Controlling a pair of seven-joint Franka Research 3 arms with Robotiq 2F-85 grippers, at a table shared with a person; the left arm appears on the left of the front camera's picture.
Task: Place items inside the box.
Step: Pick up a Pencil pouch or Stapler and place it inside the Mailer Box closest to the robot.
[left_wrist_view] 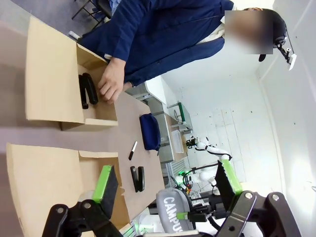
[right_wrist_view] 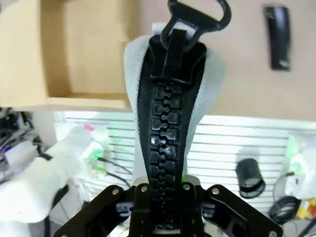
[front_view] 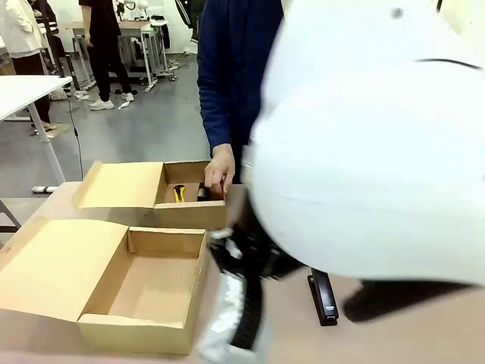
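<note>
The pencil case [right_wrist_view: 210, 74], seemingly soft and light, hangs clamped at its stiffer zip edge [right_wrist_view: 165, 118] in the right gripper [right_wrist_view: 165, 190]; the left gripper [left_wrist_view: 167, 181] gapes empty.

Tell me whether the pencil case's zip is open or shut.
Shut, as far as shows: the zip is meshed from its pull down to the right gripper.

The brown desk [front_view: 30, 337] is carrying two cardboard boxes: an empty box [front_view: 144, 288] is sitting just left of the right jaws, and a second box [front_view: 129, 186] is sitting beyond them. A black stapler [front_view: 323, 297] is lying right of those jaws, with a black marker [left_wrist_view: 133, 150] and a blue pouch [left_wrist_view: 149, 131] lying farther off.
</note>
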